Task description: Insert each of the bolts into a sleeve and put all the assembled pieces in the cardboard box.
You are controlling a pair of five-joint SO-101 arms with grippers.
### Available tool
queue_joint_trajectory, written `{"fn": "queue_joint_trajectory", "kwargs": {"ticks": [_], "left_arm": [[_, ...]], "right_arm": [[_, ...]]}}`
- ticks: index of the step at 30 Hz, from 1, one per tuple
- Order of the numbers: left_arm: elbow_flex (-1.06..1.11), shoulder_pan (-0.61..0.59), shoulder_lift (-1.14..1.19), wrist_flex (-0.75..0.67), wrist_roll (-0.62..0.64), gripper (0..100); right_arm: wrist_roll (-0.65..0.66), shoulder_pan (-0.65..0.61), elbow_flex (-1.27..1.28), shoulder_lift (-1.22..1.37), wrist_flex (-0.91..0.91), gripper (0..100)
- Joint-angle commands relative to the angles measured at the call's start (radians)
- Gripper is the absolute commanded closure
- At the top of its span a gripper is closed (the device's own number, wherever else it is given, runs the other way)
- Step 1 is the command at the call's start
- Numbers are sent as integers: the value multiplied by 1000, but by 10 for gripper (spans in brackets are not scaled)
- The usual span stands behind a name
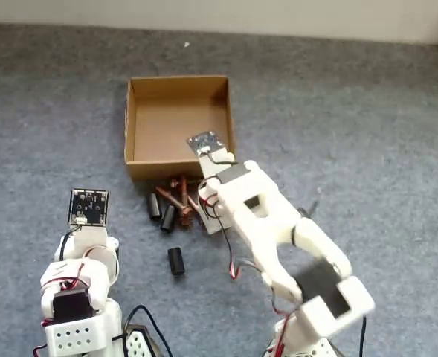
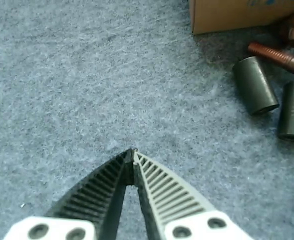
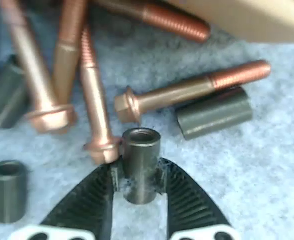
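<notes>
Nearest you, both arms stand side by side on the grey counter (image 1: 367, 111). Your left gripper (image 2: 133, 156) hangs low over bare counter. Its ribbed fingers (image 2: 161, 187) are pressed together at the tips and hold nothing.

Just ahead of the arm bases, a lone sleeve (image 1: 175, 260) lies by itself, well apart from the other pieces.

Your right arm (image 1: 278, 223) stretches forward to the pile in front of the box. Your right gripper (image 3: 139, 171) is drawn in narrowly around a dark held sleeve (image 3: 141, 147), one finger on each side, with one open end of the sleeve in sight. You cannot tell whether its other end rests on the counter. A short sleeve (image 3: 8, 190) sits near this gripper, apart from the bolts.

Directly beyond lies the cluster of copper-coloured bolts (image 3: 94, 95), several of them with flanged heads turned toward the gripper. One crosswise bolt (image 3: 191, 90) has a grey sleeve (image 3: 214, 114) just beside its threaded end. Another bolt (image 3: 156, 15) lies close along the box wall.

On the side of the pile toward your left arm, two sleeves (image 1: 154, 206) lie near each other, just beside the bolts.

Farthest from you stands the open-topped cardboard box (image 1: 129, 123), with the pile close against its near wall.
</notes>
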Motion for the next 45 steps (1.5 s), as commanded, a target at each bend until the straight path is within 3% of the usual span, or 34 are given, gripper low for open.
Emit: {"fn": "queue_joint_trajectory", "kwargs": {"ticks": [1, 5, 8, 12, 19, 24, 31, 35, 45], "left_arm": [[1, -36, -4, -20, -14, 994], [-12, -88, -5, -26, -34, 993], [-31, -91, -5, -18, -186, 994], [-38, -87, -7, -28, -333, 993], [-216, -18, -1, -25, -456, 995], [-323, 73, 31, 2, -531, 993], [-564, 226, 423, 31, -605, 992], [-720, 311, 699, 31, -661, 910], [-986, 404, 1259, 23, -947, 867]], "right_arm": [[-3, 7, 64, -229, 8, 995], [-5, 8, 214, -435, 10, 995], [-31, 12, 320, -573, 7, 995], [-173, 76, 403, -713, 5, 995], [-310, 223, 461, -851, -1, 995], [-397, 352, 527, -855, -130, 995], [-451, 501, 627, -855, -309, 995], [-480, 562, 627, -855, -314, 995], [-491, 575, 628, -855, -315, 995]]}}
